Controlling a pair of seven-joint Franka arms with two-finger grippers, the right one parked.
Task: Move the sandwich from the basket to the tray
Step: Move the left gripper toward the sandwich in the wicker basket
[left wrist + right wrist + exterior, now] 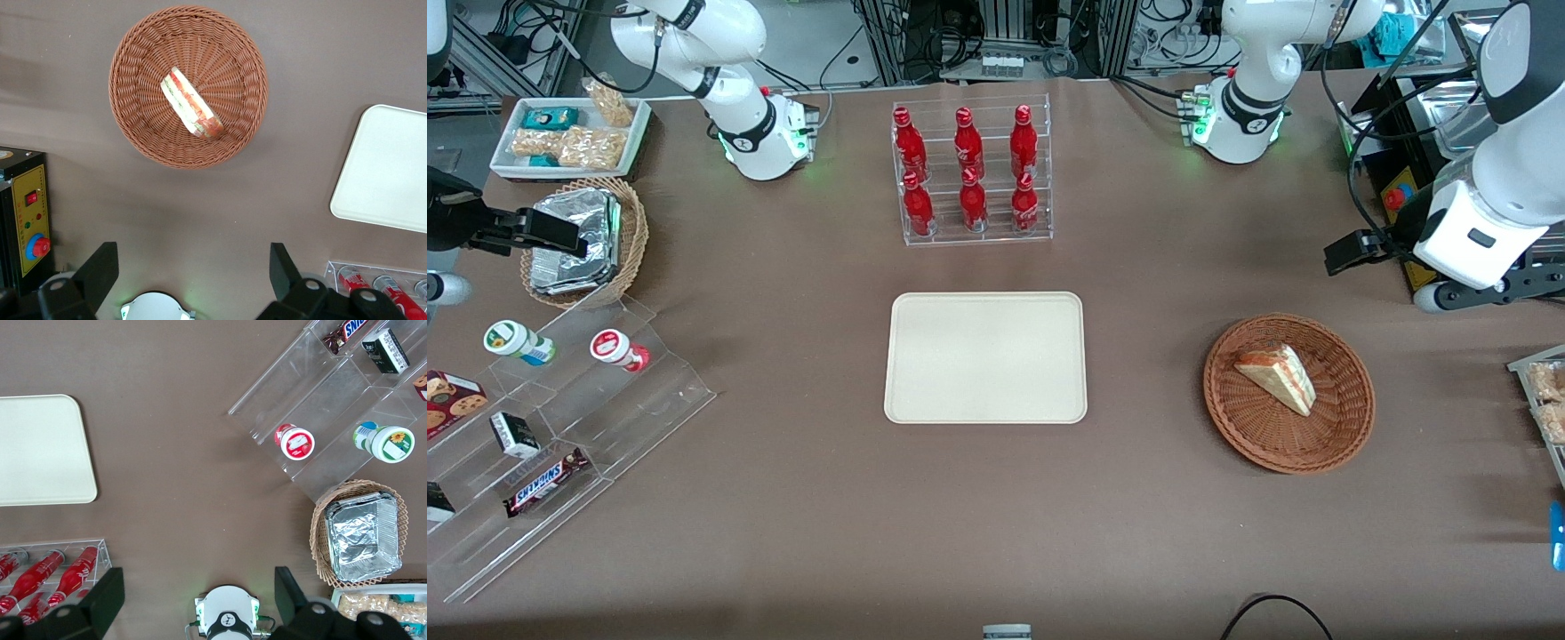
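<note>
While the sandwich (1279, 377) is seen lying on its side in the middle of the basket (1343, 418), no part of the transfer can be judged as done: the grasp, the lift, the carry and the placing are all left. It is shown as a pale triangular wedge of white bread, with red-orange and green filling exposed along the cut edge in the left wrist view (191, 104). The reddish-brown woven basket is set on the brown table toward the working arm's end, well apart from the tray (986, 357), which is seen bare. The gripper (193, 270) is held high above the table near the basket, its fingers spread wide and nothing grasped.
</note>
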